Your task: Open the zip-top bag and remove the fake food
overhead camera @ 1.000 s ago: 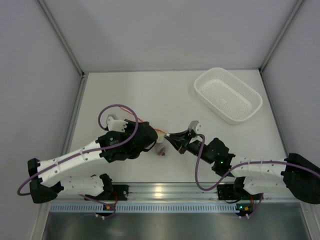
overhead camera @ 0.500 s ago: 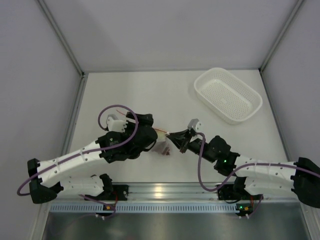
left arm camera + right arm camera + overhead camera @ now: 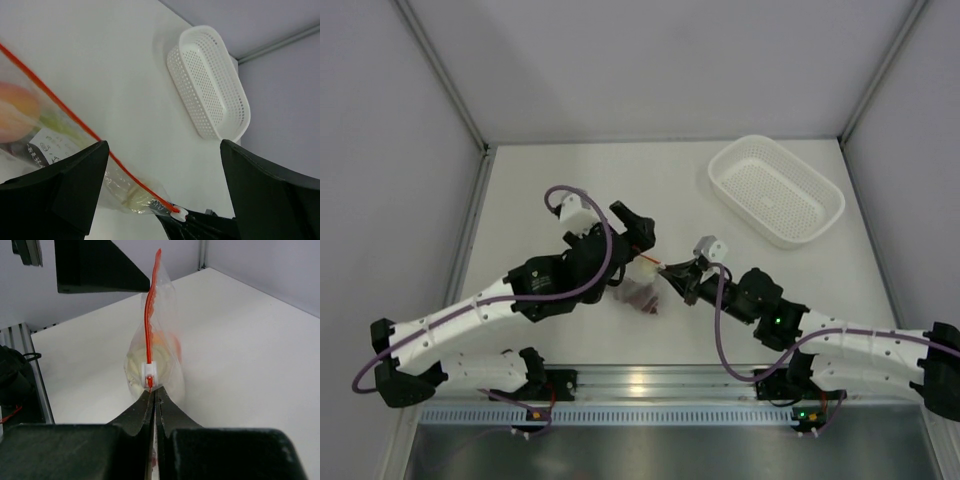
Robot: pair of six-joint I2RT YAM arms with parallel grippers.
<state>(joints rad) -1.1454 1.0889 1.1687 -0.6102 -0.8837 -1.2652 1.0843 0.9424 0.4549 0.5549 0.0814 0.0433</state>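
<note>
Zip-top bag (image 3: 152,355) with fake food (image 3: 17,107) inside. Right tool (image 3: 152,396) pinched tight on its end, by white slider (image 3: 149,371). Left tool (image 3: 162,147) spread wide near red strip (image 3: 65,112), gripping nothing.

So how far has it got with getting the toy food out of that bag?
Early on. Done: the zip-top bag is gripped, the right gripper shut on its corner by the white slider. In hand: opening it; the left gripper is open beside the orange strip, which looks like one closed line. Left: all the fake food is inside, nothing out.
</note>
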